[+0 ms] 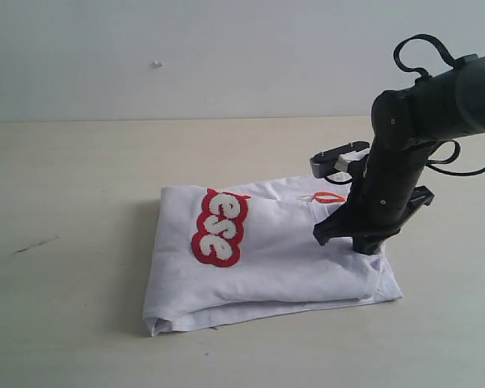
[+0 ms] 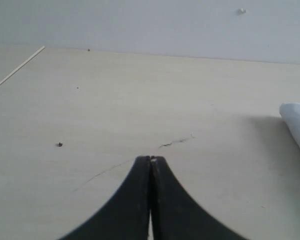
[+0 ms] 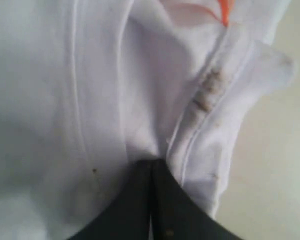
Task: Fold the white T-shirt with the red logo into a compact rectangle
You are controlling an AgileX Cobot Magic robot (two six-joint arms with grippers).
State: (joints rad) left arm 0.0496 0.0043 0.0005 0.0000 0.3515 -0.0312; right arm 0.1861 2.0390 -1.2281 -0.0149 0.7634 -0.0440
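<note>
One white T-shirt [image 1: 291,259], sitting centre to lower centre of the exterior frame on the pale table [image 1: 65,202]. It's folded into a chunky, slightly lopsided rectangle, with stacked layers showing along its lower edge. One red logo [image 1: 220,228] on its left part, only the fuzzy white "ese" readable. One orange neck tag [image 1: 330,197] at the shirt's upper right. Two grippers: the right gripper [image 1: 364,242] is clenched, tips down on the fabric by the collar. The left gripper [image 2: 151,159] is clenched on nothing, over bare table.

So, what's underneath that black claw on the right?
The folded white T-shirt, near its orange neck tag. The right claw is shut, tips at the cloth. The tabletop beneath is covered.
</note>
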